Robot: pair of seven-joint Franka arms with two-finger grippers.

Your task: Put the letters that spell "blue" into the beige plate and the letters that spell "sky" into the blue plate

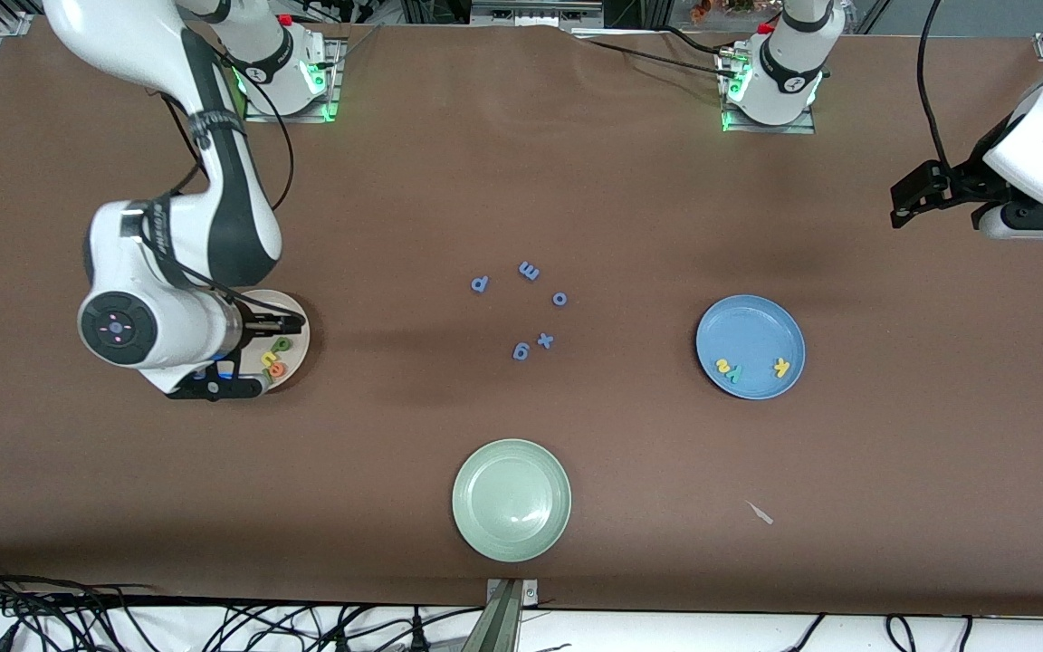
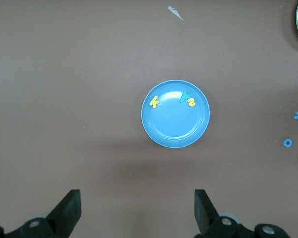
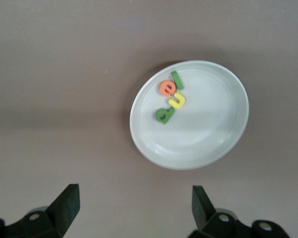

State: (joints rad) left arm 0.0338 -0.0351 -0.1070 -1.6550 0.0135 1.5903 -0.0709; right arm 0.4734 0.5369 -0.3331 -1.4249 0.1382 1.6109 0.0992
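The beige plate lies toward the right arm's end of the table. It holds the dark green b, thin green l, yellow u and orange e. My right gripper hangs open and empty over this plate and hides part of it in the front view. The blue plate holds the yellow s, yellow k and teal y. My left gripper waits open and empty, raised at the left arm's end of the table.
Several periwinkle-blue letters lie scattered mid-table between the two plates. A pale green plate sits nearer the front camera. A small white scrap lies on the brown cloth beside it, toward the left arm's end.
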